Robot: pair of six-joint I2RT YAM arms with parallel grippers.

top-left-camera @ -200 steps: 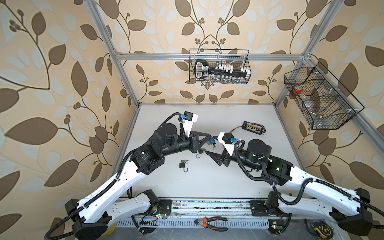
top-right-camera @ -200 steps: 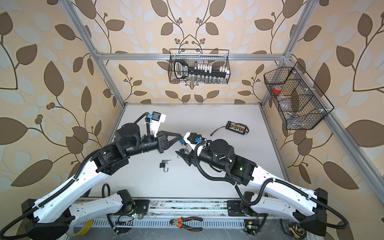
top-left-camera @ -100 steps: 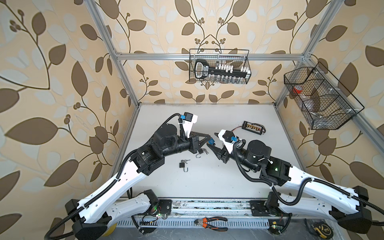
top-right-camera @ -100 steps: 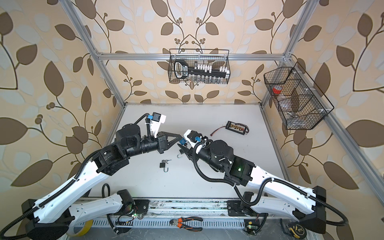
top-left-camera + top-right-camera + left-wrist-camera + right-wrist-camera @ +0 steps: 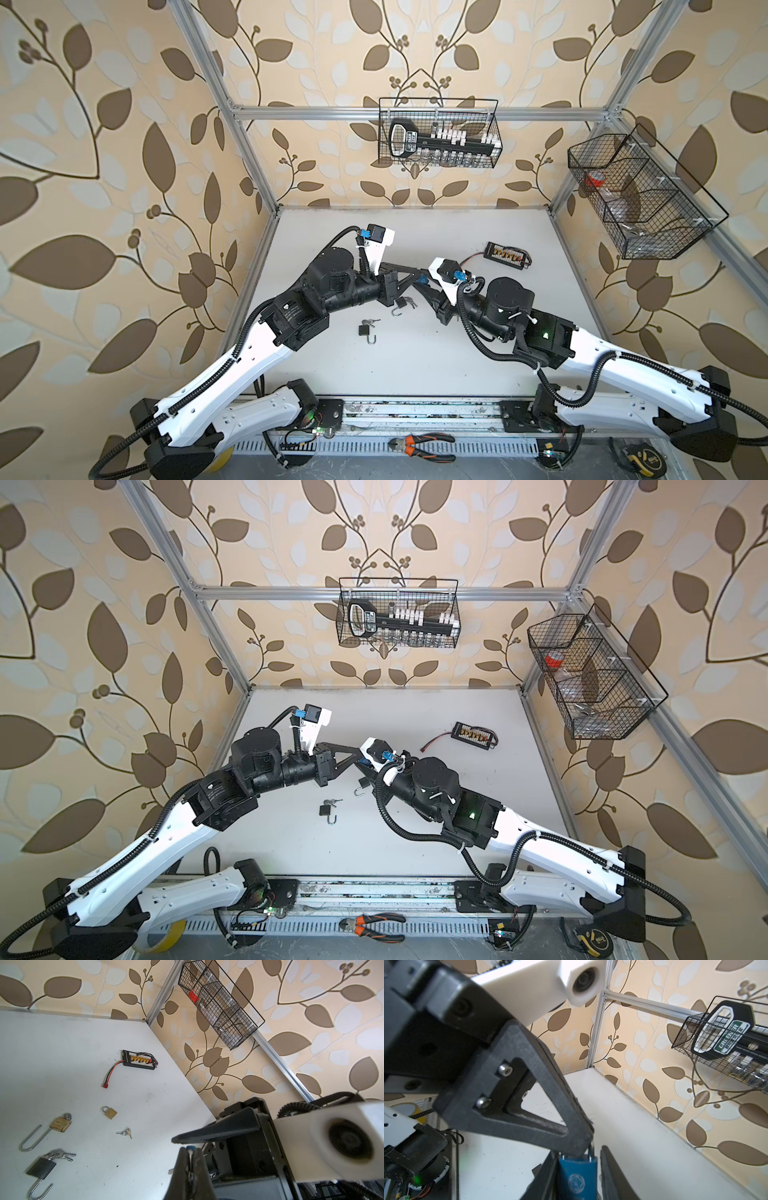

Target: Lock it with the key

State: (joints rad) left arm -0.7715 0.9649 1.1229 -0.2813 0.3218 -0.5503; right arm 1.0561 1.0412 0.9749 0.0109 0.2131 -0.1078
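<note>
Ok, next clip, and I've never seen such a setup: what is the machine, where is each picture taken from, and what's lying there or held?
A white-and-black left robot arm and right robot arm stand at a white table, each ending in a gripper. The two wide pictures look down from two overhead cameras; the remaining two come from cameras on the arms' wrists. The left gripper is shut on the shackle of a blue padlock; the right gripper has its jaws either side of the body, clamped or not I cannot tell. Lying loose: a black padlock with keys, a long-shackled brass padlock, a small brass padlock, a key bunch and a black connector board.
</note>
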